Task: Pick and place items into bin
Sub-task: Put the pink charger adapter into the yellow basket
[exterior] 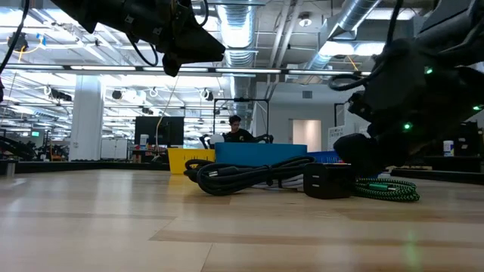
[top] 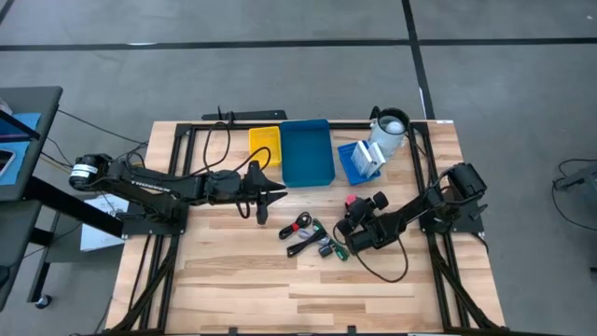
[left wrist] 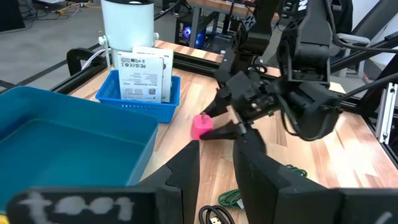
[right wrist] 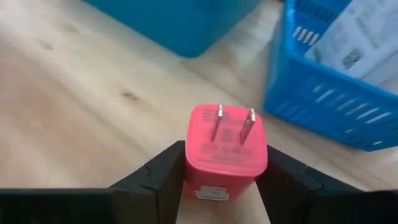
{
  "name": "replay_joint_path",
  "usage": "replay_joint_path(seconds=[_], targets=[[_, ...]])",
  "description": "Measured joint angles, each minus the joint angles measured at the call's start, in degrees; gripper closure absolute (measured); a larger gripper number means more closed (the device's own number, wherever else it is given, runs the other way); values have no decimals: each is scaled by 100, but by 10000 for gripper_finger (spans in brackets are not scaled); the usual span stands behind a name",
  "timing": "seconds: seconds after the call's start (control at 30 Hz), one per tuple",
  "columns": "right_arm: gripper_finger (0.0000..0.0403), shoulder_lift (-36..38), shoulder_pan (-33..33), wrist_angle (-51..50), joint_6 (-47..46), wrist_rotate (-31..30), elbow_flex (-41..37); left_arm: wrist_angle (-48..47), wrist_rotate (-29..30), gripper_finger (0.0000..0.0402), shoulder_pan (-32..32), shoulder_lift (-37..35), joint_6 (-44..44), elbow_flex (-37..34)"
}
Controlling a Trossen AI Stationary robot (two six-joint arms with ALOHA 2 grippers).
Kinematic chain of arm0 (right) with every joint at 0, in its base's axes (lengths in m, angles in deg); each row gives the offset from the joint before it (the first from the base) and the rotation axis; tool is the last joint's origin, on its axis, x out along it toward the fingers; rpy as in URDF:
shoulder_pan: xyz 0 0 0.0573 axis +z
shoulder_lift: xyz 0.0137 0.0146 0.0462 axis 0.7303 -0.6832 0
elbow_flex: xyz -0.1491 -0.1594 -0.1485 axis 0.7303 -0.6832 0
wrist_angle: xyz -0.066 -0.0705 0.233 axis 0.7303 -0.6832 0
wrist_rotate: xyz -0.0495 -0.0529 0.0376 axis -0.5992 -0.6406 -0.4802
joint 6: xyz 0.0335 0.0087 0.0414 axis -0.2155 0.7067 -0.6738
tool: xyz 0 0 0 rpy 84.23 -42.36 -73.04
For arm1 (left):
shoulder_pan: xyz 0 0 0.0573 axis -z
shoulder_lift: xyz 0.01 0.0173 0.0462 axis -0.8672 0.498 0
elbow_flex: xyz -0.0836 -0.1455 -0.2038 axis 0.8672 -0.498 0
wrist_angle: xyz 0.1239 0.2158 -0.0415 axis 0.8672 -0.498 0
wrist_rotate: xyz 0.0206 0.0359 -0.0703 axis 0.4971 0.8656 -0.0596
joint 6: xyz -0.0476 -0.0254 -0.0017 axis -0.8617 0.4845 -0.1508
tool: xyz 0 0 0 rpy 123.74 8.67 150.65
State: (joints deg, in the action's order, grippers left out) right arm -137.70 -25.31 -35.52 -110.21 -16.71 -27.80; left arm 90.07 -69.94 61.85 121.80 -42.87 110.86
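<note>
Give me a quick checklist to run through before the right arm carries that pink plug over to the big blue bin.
1. Grip on the pink plug: ok, the right gripper has a finger against each side of it, prongs pointing toward the wrist camera.
2. Plug lifted off the table: cannot tell.
3. Big blue bin has room: ok, its inside looks bare.
4. Path to the bin: ok, bare wood lies between; the small blue basket with white packages sits to one side.
5. Left gripper out of the way: ok, it hovers near the bin's other front corner, fingers apart and holding nothing.
6. Cables left behind: ok, none trails from the plug.
</note>
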Motion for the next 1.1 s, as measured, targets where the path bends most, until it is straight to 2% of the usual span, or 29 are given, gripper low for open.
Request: replay_joint_path(seconds=[0.1,0.2,0.47,0.63,0.77,0.87,1.1], targets=[[225,0,201,132,8,31,0,-7,0,316,0,0,-26,0],[250,0,379,351,210,31,-2,-89,0,316,-1,0,-61,2],[260,0,524,1594,1720,25,-2,-159,53,316,-4,2,-296,2],[242,102,369,2324,2899,90,-1,-155,101,316,-4,2,-295,2],[252,357,149,2535,3844,323,-2,-40,132,316,-19,2,-129,2],[259,659,-56,2613,4489,562,-2,112,147,316,-73,2,138,2],[249,1545,-535,3273,6073,1333,-2,295,153,316,-189,2,115,2]])
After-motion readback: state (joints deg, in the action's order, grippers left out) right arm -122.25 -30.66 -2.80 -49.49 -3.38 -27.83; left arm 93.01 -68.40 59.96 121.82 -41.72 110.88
